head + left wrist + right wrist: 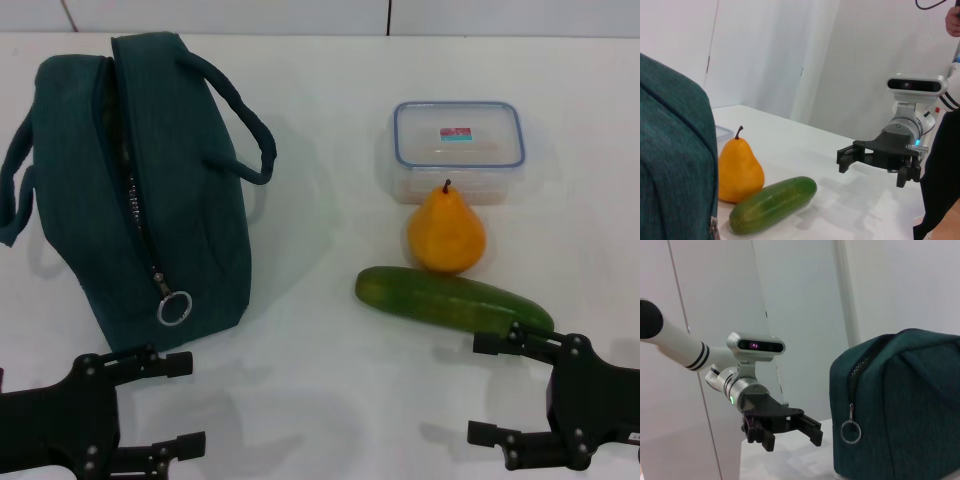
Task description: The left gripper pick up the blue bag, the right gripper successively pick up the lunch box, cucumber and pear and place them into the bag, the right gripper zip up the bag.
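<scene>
The blue bag stands unzipped, its inside hidden; my left tool and right tool both gape, empty; the lunch box appears whole only from my head.

A white desk carries four things. The blue bag sits at nine o'clock. The lunch box lies at two o'clock, the pear just before it, the cucumber touching the pear's near side.
</scene>
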You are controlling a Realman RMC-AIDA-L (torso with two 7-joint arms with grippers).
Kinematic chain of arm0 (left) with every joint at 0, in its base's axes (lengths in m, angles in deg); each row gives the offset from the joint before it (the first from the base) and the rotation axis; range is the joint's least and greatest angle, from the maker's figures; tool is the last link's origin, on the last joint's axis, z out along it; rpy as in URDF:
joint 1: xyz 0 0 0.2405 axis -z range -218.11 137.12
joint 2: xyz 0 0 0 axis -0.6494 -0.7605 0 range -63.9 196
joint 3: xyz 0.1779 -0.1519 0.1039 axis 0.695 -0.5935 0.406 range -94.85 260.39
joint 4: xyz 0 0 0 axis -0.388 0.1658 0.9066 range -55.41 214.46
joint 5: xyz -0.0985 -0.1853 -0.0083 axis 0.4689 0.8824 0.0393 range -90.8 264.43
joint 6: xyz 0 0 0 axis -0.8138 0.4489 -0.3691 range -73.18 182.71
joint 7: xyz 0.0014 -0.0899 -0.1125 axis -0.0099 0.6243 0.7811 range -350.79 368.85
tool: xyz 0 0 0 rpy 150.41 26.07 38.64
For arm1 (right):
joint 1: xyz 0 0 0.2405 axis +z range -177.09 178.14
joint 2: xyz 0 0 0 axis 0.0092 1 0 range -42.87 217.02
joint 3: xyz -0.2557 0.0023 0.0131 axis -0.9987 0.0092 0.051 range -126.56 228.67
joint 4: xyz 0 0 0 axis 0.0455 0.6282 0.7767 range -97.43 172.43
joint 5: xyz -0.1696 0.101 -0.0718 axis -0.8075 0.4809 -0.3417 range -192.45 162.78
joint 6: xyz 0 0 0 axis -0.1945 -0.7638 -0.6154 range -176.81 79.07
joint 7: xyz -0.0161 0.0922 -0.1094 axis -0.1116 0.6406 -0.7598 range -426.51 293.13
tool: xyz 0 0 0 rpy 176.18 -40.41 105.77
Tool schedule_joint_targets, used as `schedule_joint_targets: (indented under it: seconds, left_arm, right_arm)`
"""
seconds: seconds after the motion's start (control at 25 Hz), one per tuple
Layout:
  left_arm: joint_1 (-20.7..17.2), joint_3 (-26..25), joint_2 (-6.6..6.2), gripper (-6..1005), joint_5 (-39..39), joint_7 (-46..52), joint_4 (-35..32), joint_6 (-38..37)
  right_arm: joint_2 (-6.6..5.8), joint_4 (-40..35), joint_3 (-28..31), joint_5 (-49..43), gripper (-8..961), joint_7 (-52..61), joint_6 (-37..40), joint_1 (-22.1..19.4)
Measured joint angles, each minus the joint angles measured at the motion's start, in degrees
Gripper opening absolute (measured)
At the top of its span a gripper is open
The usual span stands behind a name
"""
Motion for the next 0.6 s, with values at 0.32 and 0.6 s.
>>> schedule_joint_targets:
  seconds: [0.32,0.6]
  left_arm:
    - [0.0,0.0,0.00,825,0.0,0.0,0.0,0.0]
    - [0.0,0.0,0.00,823,0.0,0.1,0.0,0.1]
  right_arm:
    - [0.04,0.0,0.0,0.1,885,0.0,0.2,0.0]
    - [0.04,0.0,0.0,0.1,885,0.0,0.2,0.1]
